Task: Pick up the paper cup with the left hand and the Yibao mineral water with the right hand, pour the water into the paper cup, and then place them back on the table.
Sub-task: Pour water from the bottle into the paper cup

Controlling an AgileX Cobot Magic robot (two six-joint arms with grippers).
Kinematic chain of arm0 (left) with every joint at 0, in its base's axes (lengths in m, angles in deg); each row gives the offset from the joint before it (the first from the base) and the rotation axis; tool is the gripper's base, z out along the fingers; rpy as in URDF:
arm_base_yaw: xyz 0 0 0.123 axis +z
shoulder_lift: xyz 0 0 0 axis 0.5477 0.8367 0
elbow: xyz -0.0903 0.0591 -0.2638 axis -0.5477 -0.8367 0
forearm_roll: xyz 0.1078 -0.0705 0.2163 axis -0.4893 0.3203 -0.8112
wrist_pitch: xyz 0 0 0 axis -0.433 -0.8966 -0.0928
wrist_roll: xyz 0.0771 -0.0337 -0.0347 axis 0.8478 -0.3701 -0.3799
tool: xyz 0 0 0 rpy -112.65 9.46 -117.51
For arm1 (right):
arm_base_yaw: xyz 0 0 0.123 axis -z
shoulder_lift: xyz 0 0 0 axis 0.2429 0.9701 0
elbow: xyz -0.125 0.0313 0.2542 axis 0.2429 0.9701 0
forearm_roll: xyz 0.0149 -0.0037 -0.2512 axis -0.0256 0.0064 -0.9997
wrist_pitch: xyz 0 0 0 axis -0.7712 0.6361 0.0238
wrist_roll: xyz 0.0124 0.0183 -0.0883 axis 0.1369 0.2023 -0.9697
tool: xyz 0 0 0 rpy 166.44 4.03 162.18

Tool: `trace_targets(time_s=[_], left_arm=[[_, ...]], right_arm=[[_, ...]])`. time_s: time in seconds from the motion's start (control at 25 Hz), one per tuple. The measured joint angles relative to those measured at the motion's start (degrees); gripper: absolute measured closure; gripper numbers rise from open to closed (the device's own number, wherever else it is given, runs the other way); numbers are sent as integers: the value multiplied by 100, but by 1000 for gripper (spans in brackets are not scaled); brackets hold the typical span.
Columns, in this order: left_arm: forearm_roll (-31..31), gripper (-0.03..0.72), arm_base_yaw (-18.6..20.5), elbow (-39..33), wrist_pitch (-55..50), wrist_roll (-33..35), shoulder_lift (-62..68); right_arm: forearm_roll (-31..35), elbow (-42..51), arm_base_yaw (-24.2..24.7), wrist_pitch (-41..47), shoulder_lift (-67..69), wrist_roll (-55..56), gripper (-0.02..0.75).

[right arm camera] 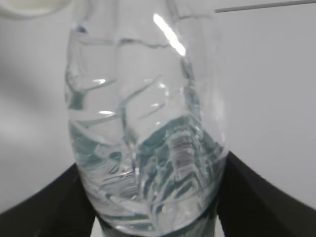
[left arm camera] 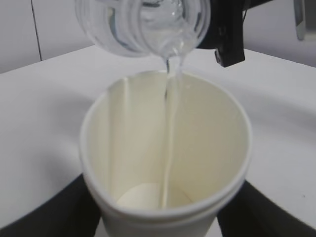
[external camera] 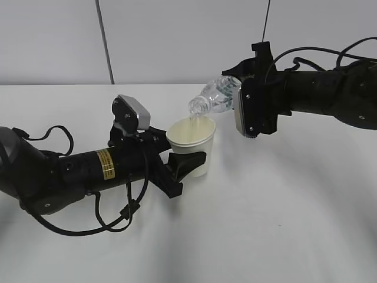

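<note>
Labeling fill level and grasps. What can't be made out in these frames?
- Water level in paper cup: exterior view sees only its wall; left wrist view blurred.
- Bottle label: right wrist view, cut off by bottom edge.
- Bottle base: exterior view, behind right gripper.

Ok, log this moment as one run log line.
phase: pouring | left gripper: shut on paper cup | right gripper: shut on Yibao mineral water, tipped over cup | water: streaming into cup

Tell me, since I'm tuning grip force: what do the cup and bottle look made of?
The cup looks like matte cream paper: opaque, with a rolled rim and a faint side seam in the left wrist view. The bottle looks like thin, glossy clear plastic: see-through ribbed walls with sharp highlights. Both probably dent easily.
</note>
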Motion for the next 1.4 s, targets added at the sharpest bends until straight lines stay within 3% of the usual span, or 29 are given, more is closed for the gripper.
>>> trace_targets(time_s=[1.4], left_arm=[[-191,265,0,0,-5,0,0]], right_arm=[[307,0,0,-10,0,-631,249]])
